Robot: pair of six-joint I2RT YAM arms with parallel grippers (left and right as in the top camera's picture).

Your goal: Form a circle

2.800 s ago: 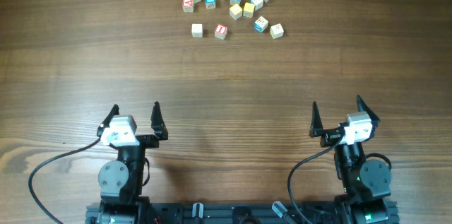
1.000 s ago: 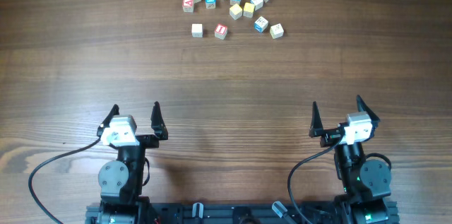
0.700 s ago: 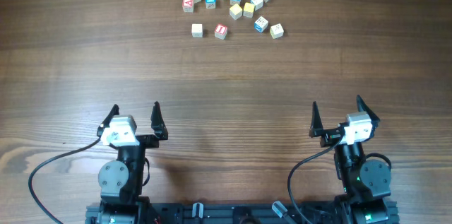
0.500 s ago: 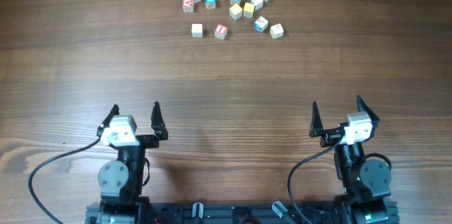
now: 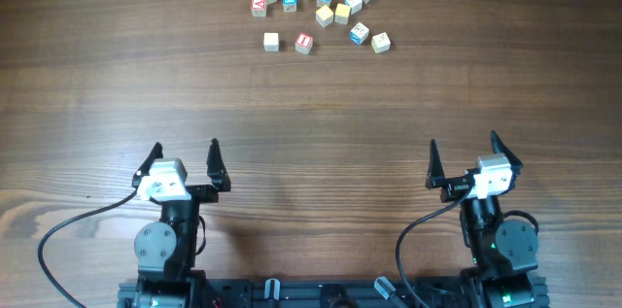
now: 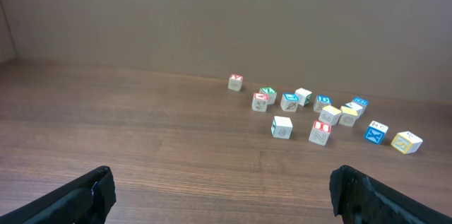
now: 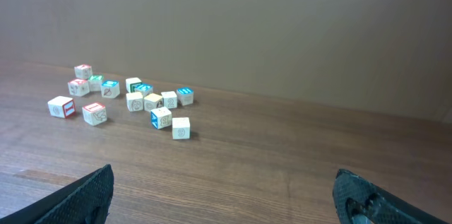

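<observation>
No circle shows in any view. Several small wooden letter cubes (image 5: 325, 15) lie in a loose scatter at the table's far edge, with red, green, blue, yellow and plain faces. A plain cube (image 5: 271, 42) and a red-faced cube (image 5: 304, 43) sit nearest to me. The left wrist view has the cubes (image 6: 282, 126) far ahead to the right; the right wrist view has the cubes (image 7: 161, 117) far ahead to the left. My left gripper (image 5: 185, 149) (image 6: 221, 185) and right gripper (image 5: 465, 143) (image 7: 224, 181) stand open near the front edge, with nothing between their fingers.
A bare wooden table (image 5: 311, 123) stretches between the grippers and the cubes. A black cable (image 5: 68, 230) loops off the left arm's base at the front left. A plain wall (image 6: 226, 19) rises behind the cubes.
</observation>
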